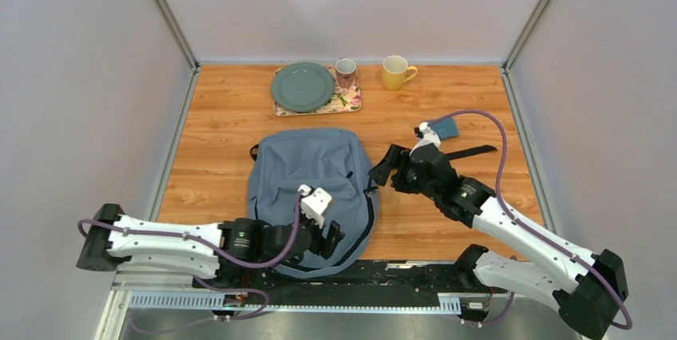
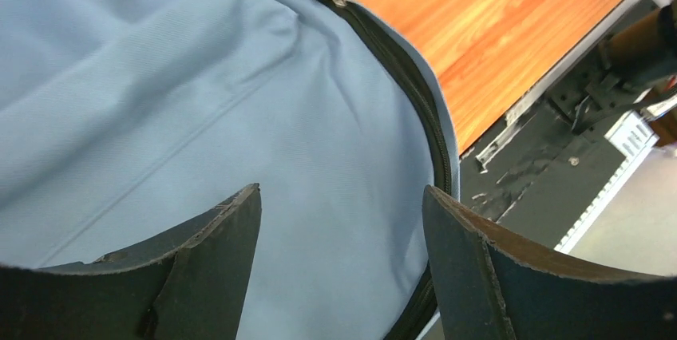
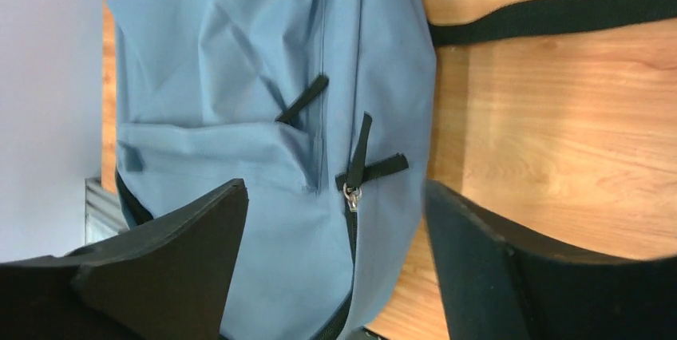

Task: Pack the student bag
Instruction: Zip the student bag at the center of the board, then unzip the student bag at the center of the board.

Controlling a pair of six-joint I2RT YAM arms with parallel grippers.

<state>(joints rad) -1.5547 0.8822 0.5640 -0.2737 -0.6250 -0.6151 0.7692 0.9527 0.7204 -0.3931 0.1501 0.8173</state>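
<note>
Two grippers, both spread wide with nothing between the jaws. Left gripper (image 1: 334, 238) high over the bottom right part of the student bag (image 1: 307, 172), well above the grey-blue fabric; in the left wrist view, fingers either side of smooth cloth, with the black zipper (image 2: 415, 92) curving along the bag's edge at right. Right gripper (image 1: 382, 166) just beside the bag's right edge at mid-height, pointed toward it; in the right wrist view, two black zipper pulls (image 3: 375, 168) between the open fingers and apart from both.

Bag flat at the centre of the wooden worktop (image 1: 223, 148), its lower edge at the near rim, over the black rail by the arm bases. Black strap (image 1: 471, 151) flat on the wood right of the bag, behind the right arm. Small flat teal case (image 1: 445, 128) just above that strap, partly hidden by the wrist.

Along the top of the top external view: grey-green plate (image 1: 302, 86) on a floral tray (image 1: 347, 103), a floral mug (image 1: 346, 71) on the same tray, a yellow mug (image 1: 395, 72) just right of it on bare wood.

Bare wood wide at the bag's left, narrower between bag and tray, and open at lower right. Grey walls close on three sides.
</note>
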